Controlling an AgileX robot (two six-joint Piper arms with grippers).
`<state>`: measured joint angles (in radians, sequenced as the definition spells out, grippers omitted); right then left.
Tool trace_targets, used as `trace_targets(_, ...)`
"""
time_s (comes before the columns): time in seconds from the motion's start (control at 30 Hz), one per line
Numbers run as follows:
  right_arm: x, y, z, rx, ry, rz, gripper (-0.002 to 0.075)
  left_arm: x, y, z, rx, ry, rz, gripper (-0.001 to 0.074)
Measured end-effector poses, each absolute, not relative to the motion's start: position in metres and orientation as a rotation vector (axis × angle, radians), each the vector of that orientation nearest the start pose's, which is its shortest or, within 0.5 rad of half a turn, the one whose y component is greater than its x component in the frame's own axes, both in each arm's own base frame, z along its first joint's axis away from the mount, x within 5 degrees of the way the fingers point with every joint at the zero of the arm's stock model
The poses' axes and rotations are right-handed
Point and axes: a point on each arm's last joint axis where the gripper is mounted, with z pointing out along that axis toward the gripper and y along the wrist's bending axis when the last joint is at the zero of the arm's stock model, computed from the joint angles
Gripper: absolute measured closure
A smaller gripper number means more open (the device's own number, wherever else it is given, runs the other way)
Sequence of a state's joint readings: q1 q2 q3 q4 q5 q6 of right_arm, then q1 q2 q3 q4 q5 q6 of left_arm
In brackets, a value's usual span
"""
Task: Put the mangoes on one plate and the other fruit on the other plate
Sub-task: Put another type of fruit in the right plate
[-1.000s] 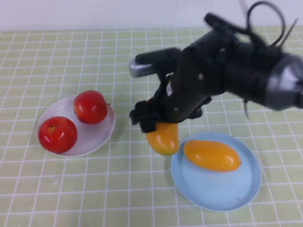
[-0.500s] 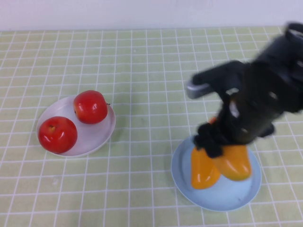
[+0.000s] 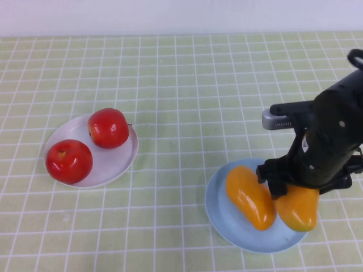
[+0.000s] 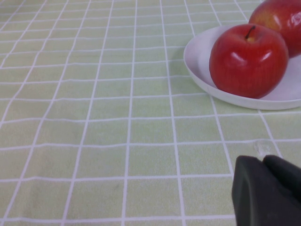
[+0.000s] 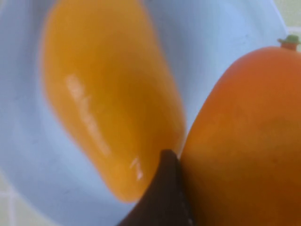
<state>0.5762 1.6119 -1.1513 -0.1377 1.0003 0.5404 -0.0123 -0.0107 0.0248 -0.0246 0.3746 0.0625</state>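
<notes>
Fingers of the right gripper (image 3: 291, 195) stand wide and are clamped around one mango (image 3: 297, 208), which they hold over the right-hand part of the light blue plate (image 3: 221, 215); in the right wrist view a dark fingertip (image 5: 164, 188) lies pressed against that fruit's side. Second mango (image 3: 250, 196) lies on the same plate, just beside the held one and apparently touching it. Whether the held mango rests on the plate or hangs just above it cannot be told. Left gripper (image 4: 268, 190) has its fingers closed together and empty; it sits low over the green-checked surface (image 3: 187, 85), near the white plate (image 3: 116, 164) but apart from it. Both red apples (image 3: 68, 161) (image 3: 108, 128) sit on the white plate, side by side, at the left of the surface, well apart from the blue plate.
</notes>
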Motion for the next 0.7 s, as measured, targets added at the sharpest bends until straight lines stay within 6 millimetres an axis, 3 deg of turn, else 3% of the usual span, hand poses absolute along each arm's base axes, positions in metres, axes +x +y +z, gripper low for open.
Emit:
trace_targets(0.23, 0.276, 0.16, 0.223, -0.189, 2.951, -0.047, 0.0165, 0.053, -0.001, 0.172, 0.055, 1.871, 0.01, 0.0733)
trace_targets(0.7, 0.279, 0.167, 0.212, -0.231, 2.971, 0.024, 0.0165, 0.053, -0.001, 0.172, 0.055, 1.871, 0.01, 0.0733)
